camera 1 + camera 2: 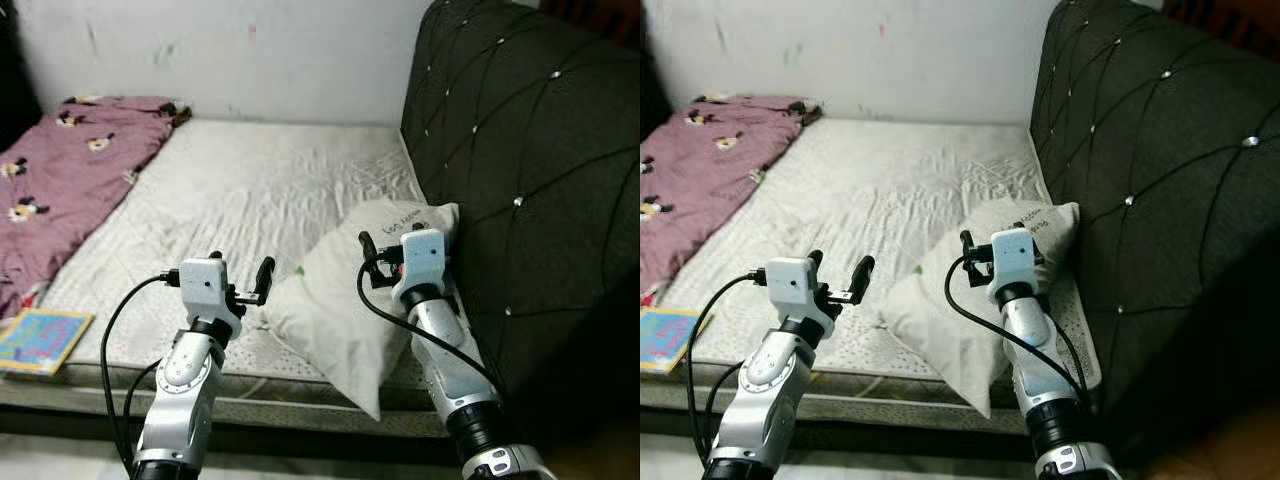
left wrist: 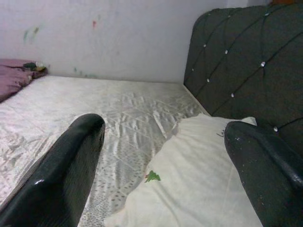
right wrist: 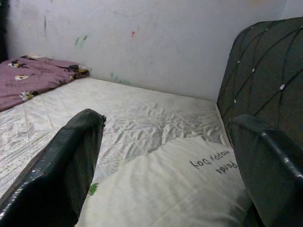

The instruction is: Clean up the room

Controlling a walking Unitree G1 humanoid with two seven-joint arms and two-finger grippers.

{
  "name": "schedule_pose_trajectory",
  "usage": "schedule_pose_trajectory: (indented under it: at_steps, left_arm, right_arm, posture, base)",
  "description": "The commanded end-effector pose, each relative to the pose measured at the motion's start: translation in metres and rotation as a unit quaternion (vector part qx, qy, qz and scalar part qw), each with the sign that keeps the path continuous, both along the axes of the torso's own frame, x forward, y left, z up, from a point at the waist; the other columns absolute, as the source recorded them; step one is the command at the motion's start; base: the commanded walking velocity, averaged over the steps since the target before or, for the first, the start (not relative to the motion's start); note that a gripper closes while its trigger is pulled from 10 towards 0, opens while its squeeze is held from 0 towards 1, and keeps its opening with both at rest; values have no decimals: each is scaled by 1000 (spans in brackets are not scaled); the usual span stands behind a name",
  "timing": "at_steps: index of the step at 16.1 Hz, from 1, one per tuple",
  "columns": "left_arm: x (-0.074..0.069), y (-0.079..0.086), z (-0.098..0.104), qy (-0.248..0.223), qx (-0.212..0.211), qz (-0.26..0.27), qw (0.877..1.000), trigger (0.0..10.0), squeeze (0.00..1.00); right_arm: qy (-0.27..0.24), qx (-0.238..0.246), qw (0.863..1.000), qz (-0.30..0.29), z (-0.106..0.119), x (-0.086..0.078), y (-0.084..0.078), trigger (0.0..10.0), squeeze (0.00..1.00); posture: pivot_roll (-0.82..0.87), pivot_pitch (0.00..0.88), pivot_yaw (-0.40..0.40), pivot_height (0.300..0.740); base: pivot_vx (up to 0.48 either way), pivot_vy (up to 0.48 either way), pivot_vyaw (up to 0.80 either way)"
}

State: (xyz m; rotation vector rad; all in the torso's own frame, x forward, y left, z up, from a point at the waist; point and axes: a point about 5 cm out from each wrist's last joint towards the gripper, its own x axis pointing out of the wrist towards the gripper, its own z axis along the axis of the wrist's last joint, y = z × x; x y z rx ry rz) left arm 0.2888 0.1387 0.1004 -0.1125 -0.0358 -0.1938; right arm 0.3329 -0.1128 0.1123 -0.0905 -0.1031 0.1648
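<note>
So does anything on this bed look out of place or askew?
The white pillow lies crooked, one corner hanging past the mattress front edge. The purple blanket is bunched along the far left side, and a colourful book sits at the near left corner.

Head stereo pair looks forward and down from above the near bed edge, taking in the mattress (image 1: 240, 190), the headboard (image 1: 530, 180) on the right and both arms. Right eye frames the same scene shifted slightly. Wrist cams sit low, close over the white pillow (image 2: 199, 184), each looking along its wide-apart black fingers (image 3: 61, 170) toward the back wall (image 3: 156, 42). All four share pillow, mattress, headboard.
</note>
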Motion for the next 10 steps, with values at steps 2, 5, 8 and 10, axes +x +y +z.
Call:
schedule_pose_trajectory:
  at_steps: [2,5,8,10]
  left_arm:
    - [-1,3,3,-8,2,10,1000,10000,0]
    - [-9,17,4,-20,29,63,997,10000,0]
    - [-24,34,-2,-4,50,115,992,10000,0]
    - [-32,40,-5,0,54,114,992,10000,0]
  right_arm:
    - [-7,-4,1000,-1,3,0,-4,10000,0]
    - [-10,-6,1000,-11,1,-8,-15,10000,0]
    - [2,-14,1000,-26,-7,-25,-31,10000,0]
    - [17,-24,999,-27,-15,-38,-38,10000,0]
  posture:
    - [21,0,12,740]
    - [14,0,29,740]
    - [18,0,27,740]
    - [15,0,20,740]
  base:
    - [0,0,0]
    - [0,0,-800]
    - [0,0,-431]
    - [0,0,0]
